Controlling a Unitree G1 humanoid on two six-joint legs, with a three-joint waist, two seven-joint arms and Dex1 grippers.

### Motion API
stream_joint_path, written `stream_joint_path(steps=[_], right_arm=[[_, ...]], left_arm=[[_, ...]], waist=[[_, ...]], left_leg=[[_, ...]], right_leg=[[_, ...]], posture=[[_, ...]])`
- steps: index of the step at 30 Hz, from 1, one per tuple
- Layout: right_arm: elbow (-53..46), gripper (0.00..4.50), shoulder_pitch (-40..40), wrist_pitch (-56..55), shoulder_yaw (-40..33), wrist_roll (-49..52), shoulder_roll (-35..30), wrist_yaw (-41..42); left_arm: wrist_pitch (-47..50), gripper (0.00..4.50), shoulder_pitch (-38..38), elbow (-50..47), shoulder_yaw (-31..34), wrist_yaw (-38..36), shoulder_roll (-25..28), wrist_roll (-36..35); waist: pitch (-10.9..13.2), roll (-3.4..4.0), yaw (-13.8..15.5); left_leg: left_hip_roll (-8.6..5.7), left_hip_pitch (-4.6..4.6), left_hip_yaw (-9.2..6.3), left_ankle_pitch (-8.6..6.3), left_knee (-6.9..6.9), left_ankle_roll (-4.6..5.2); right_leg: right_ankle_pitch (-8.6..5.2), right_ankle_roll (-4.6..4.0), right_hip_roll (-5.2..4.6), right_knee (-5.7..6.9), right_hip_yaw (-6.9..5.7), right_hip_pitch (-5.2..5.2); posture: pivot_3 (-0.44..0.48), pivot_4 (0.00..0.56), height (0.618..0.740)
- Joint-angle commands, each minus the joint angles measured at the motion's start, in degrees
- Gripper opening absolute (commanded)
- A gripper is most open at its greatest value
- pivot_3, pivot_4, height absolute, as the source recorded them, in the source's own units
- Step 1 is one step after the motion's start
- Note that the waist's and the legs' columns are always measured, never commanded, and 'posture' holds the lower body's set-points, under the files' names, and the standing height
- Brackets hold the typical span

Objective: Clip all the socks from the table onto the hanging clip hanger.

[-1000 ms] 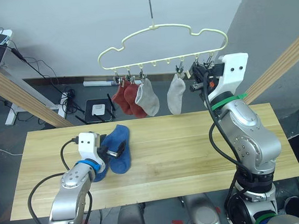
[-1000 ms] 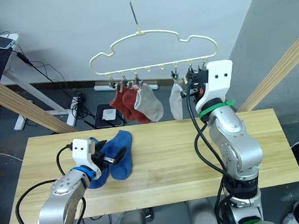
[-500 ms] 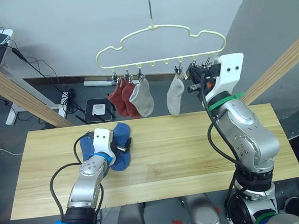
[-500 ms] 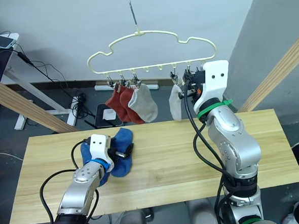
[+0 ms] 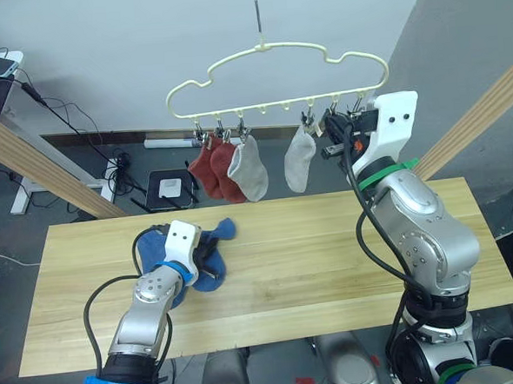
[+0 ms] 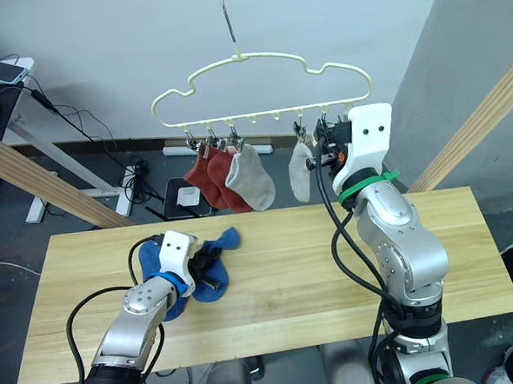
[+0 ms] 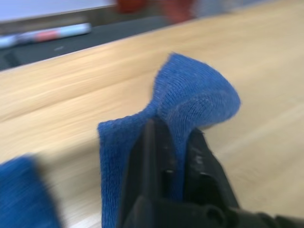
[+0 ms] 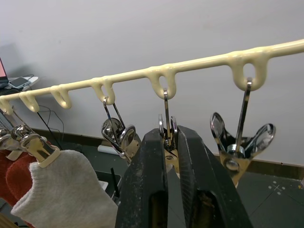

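Across the light plank table (image 5: 330, 257), bare wood runs wide to either side of two blue socks (image 5: 210, 256) lying toward its left end. The left end effector (image 7: 167, 159) is pinched tight on a raised fold of one blue sock. Above the far edge hangs the clip hanger (image 5: 276, 78), carrying two rust-red socks (image 5: 211, 169) and two grey socks (image 5: 274, 163). The right end effector (image 8: 167, 142) is squeezed on a metal clip (image 8: 167, 128) there. Behind stand a pale wall (image 5: 142, 34), slanting wooden beams (image 5: 37, 162) and floor cables (image 5: 115, 166).
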Motion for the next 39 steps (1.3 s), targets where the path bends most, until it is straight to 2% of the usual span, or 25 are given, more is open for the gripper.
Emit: stream_joint_path(steps=[1,3,5,8,13,24,39], right_arm=[[-2.4,0.01,-1.1,0.0,-0.7,0.6,-0.4,0.0],[-2.6,0.01,-1.4,0.4,-0.9,0.7,-0.5,-0.1],[-2.8,0.01,-1.6,0.7,-1.1,0.7,-0.6,-0.2],[-3.2,0.01,-1.9,1.3,-1.2,0.8,-0.5,-0.3],[-3.8,0.01,-2.3,2.2,-1.6,1.2,-0.4,-0.3],[-4.4,0.01,-2.5,3.7,-1.8,1.8,-0.5,-0.6],[-4.7,0.01,-2.4,5.0,-2.1,3.0,0.0,-1.0]], left_arm=[[-15.2,0.00,-7.3,2.3,-3.3,-11.4,0.4,-2.2],[-16.5,0.00,-11.9,2.4,-4.3,-15.7,-2.5,-5.9],[-15.7,0.00,-15.7,1.8,-4.9,-16.3,-6.0,-7.5],[-12.6,0.00,-18.2,0.0,-4.6,-11.8,-11.4,-7.2],[-10.4,0.00,-19.6,-1.4,-5.2,-3.9,-17.5,-4.0],[-9.9,0.00,-21.4,1.3,-4.3,6.9,-23.4,-0.2],[-7.0,0.00,-22.1,0.9,-3.9,9.9,-25.8,-1.3]], waist=[[0.0,0.00,0.3],[0.0,0.00,0.3],[0.0,0.00,0.2],[0.0,0.00,-0.1],[0.0,0.00,-1.5],[0.0,0.00,-1.7],[0.0,0.00,-1.7]], left_leg=[[0.00,-0.01,0.03,0.00,0.00,0.00],[0.00,-0.03,0.13,0.00,0.02,0.01],[-0.03,-0.06,0.20,0.00,0.01,0.02],[-0.11,-0.13,0.23,-0.01,0.01,0.03],[-0.08,-0.13,0.17,-0.01,0.00,0.04],[-0.16,-0.10,0.19,0.01,0.04,0.06],[-0.15,-0.10,0.20,0.01,0.02,0.06]], right_leg=[[0.00,0.00,-0.01,0.00,-0.01,0.00],[0.00,0.00,-0.05,-0.03,0.01,0.00],[0.00,0.01,-0.09,-0.09,0.04,0.01],[0.00,0.02,-0.05,-0.20,0.02,0.01],[-0.01,0.02,0.06,-0.17,0.00,0.00],[0.02,0.06,0.07,-0.08,0.04,0.00],[0.02,0.07,0.08,-0.10,0.03,0.00]], posture=[[-0.315,0.341,0.732],[-0.324,0.342,0.732],[-0.324,0.342,0.732],[-0.338,0.342,0.732],[-0.338,0.342,0.732],[-0.350,0.346,0.732],[-0.348,0.348,0.732]])
